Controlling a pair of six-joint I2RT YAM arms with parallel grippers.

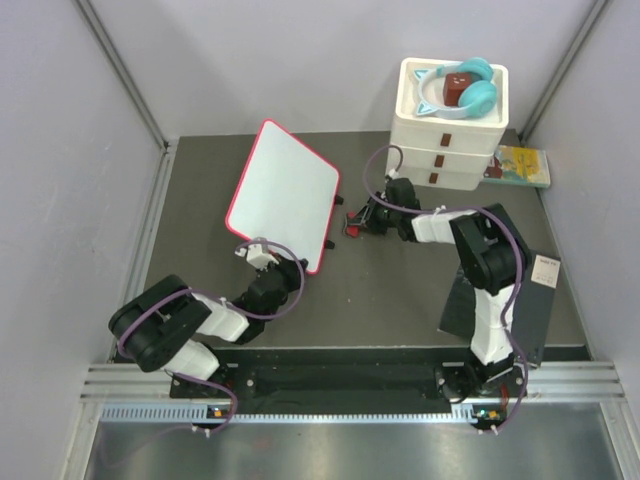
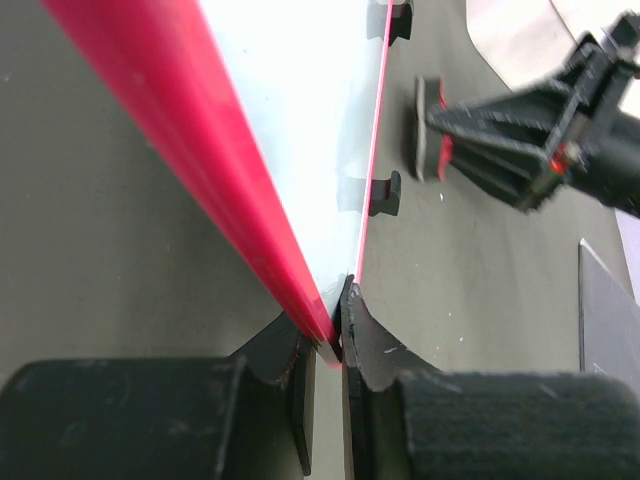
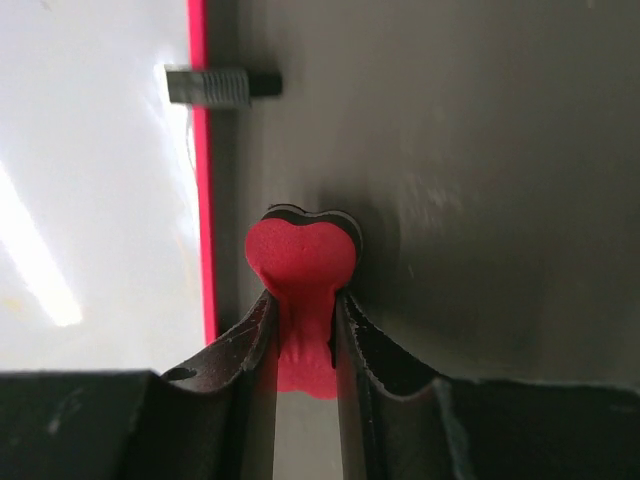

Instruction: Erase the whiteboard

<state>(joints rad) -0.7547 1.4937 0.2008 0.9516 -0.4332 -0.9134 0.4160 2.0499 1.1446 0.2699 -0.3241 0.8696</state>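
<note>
The whiteboard (image 1: 285, 190), white with a pink-red rim, lies at the middle left of the dark table and looks tilted. No marks show on it. My left gripper (image 1: 262, 252) is shut on its near corner; in the left wrist view the jaws pinch the red rim (image 2: 300, 290) of the whiteboard (image 2: 300, 100). My right gripper (image 1: 355, 222) is shut on a red heart-shaped eraser (image 3: 302, 268) just beside the whiteboard's right edge (image 3: 100, 200), over the dark table. The right gripper also shows in the left wrist view (image 2: 432, 140).
A white drawer stack (image 1: 450, 150) stands at the back right with blue headphones (image 1: 478, 92) on top. A book (image 1: 522, 165) lies right of it. A dark grey sheet (image 1: 535, 300) lies near the right arm. Black clips (image 3: 220, 86) sit on the board's right rim.
</note>
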